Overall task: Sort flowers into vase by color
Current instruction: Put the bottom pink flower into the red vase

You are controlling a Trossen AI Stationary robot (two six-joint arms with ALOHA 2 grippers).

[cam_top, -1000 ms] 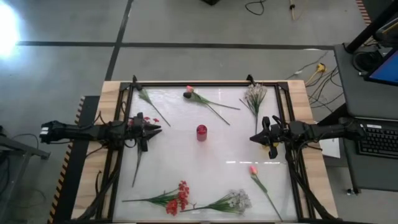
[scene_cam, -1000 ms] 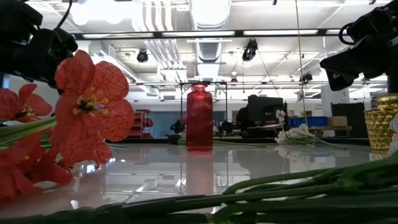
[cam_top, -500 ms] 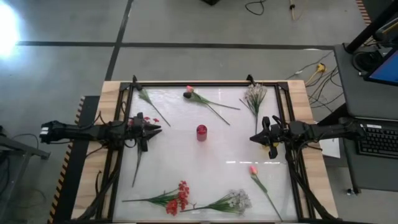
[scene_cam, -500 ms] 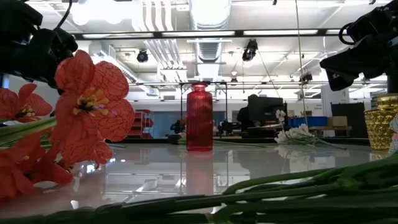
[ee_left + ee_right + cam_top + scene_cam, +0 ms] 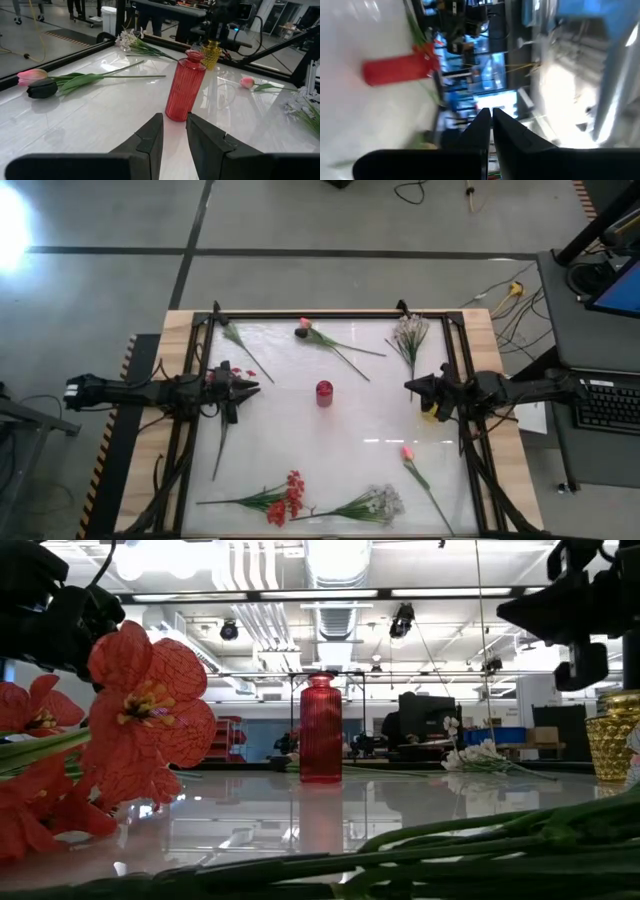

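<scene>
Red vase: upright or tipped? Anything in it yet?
Upright. The red vase stands on its base mid-table in the low view, neck up. No stems rise from its mouth, so it looks empty.

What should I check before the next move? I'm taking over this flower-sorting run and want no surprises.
1. Red vase upright at the table's middle: ok.
2. Vase mouth free of flowers: ok, nothing stands in it.
3. Left gripper carrying a flower: no; a green stem and red blooms show at it from above, yet nothing sits between its parted fingers in the left wrist view.
4. Right gripper empty: ok, fingers shut with nothing between them.
5. Flowers left on the table: not ok; pink rosebud, white spray and red bunch lie unsorted.
</scene>
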